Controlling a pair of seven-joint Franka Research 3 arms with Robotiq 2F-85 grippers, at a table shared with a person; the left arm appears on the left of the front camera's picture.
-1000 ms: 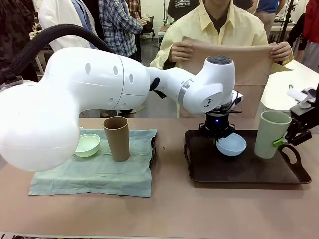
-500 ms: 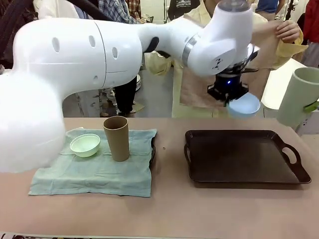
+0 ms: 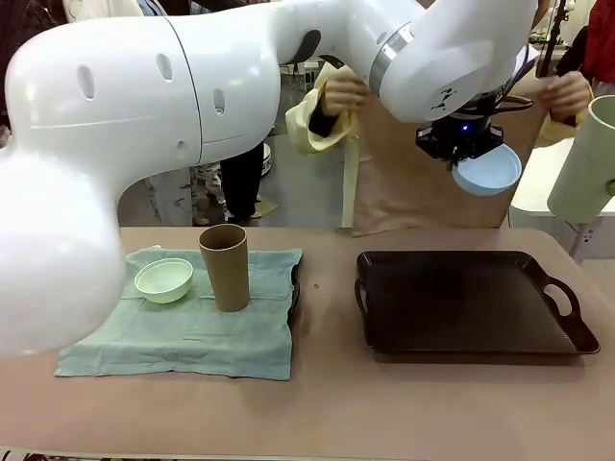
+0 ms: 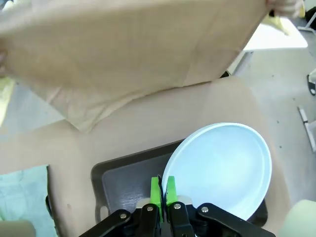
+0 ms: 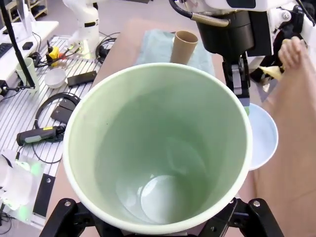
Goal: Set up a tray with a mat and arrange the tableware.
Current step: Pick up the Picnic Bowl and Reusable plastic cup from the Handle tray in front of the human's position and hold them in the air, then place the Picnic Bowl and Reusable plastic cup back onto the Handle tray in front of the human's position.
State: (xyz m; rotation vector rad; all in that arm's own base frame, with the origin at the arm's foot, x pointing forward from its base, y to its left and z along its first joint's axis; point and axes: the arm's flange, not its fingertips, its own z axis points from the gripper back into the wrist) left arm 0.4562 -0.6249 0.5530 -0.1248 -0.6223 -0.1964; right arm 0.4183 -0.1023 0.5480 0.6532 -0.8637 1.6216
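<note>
The dark brown tray (image 3: pixel 461 312) lies bare on the table at the right. High above its far edge my left gripper (image 3: pixel 469 154) is shut on the rim of the light blue bowl (image 3: pixel 488 171); its green pads (image 4: pixel 157 190) pinch the bowl (image 4: pixel 224 168) over the tray (image 4: pixel 126 185). At the right edge the pale sage tumbler (image 3: pixel 584 173) hangs in the air, with my right gripper (image 5: pixel 158 224) shut around it (image 5: pixel 158 148). A person behind the tray holds a tan mat (image 3: pixel 413 192) spread out (image 4: pixel 128 54). The mint bowl (image 3: pixel 163 279) and brown tumbler (image 3: pixel 224 266) stand at the left.
A folded green cloth (image 3: pixel 183 331) lies under the mint bowl and brown tumbler on the table's left half. My left arm's big white links (image 3: pixel 144 106) cross the upper picture. A white side table (image 3: pixel 538 187) stands beyond the right end.
My left gripper has lifted the blue bowl off the tray and up to the right. The sage tumbler has risen off the tray too. The person still holds the mat behind the tray.
</note>
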